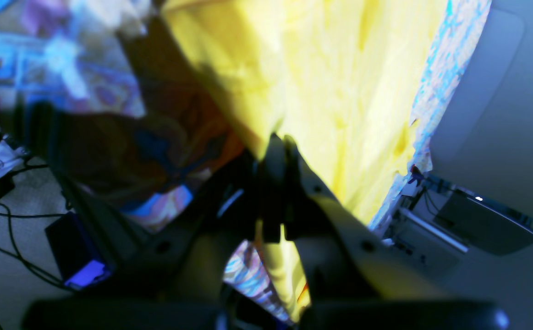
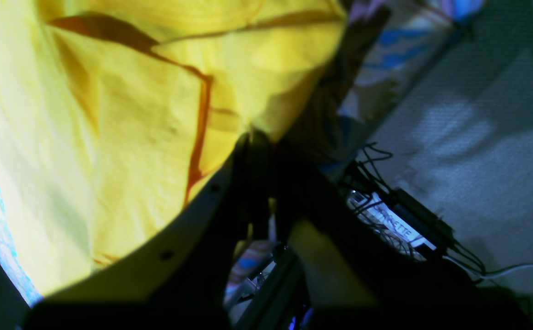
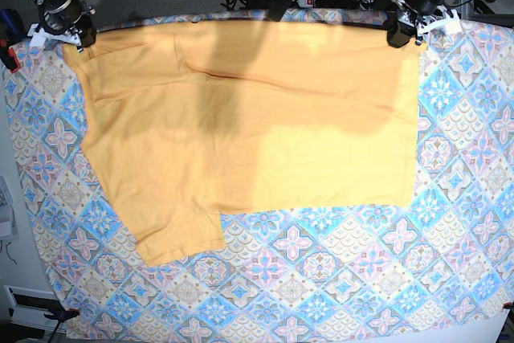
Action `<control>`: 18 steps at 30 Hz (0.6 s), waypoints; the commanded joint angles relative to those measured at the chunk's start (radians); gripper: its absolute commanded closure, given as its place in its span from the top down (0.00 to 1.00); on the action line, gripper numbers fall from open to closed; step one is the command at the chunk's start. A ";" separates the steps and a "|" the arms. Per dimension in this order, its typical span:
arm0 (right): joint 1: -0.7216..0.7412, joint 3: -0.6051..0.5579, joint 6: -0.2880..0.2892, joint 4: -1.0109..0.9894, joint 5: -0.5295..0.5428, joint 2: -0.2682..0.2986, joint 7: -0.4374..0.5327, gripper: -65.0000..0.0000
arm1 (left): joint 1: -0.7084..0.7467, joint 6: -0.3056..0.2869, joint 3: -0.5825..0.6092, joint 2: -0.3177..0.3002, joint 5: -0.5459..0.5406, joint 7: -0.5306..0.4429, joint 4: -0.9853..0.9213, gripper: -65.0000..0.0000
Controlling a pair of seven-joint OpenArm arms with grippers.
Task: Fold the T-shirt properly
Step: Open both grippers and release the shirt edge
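Patterned table [image 3: 450, 222] carries the shirt [image 3: 257, 134], its far side folded over. Both jaws pinch its far-edge corners, left gripper [image 3: 399, 35] and right gripper [image 3: 74, 36], likely to let go soon.

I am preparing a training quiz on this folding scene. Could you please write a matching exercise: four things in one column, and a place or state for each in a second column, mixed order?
Things:
1. T-shirt
2. left gripper
3. right gripper
4. tablecloth

Places or states:
A. shut on the shirt's far corner, right side of the base view
B. blue-pink pattern, covers the table
C. yellow-orange, far side folded over, with one sleeve pointing to the near edge
D. shut on the shirt's far corner, left side of the base view

Pairs: 1-C, 2-A, 3-D, 4-B
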 commanded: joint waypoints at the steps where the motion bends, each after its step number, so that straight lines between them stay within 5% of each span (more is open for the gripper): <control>1: -0.010 0.013 0.003 0.016 0.002 0.020 0.027 0.00 | 0.021 -0.009 -0.008 -0.012 -0.012 -0.018 0.016 0.00; 12: -0.005 0.013 0.003 0.016 -0.001 0.020 0.032 0.01 | 0.045 -0.009 -0.006 -0.012 -0.012 -0.016 0.016 0.00; 18: -0.008 0.016 0.003 0.016 -0.001 0.020 0.032 0.05 | 0.042 -0.007 -0.013 -0.014 -0.012 0.028 0.016 0.25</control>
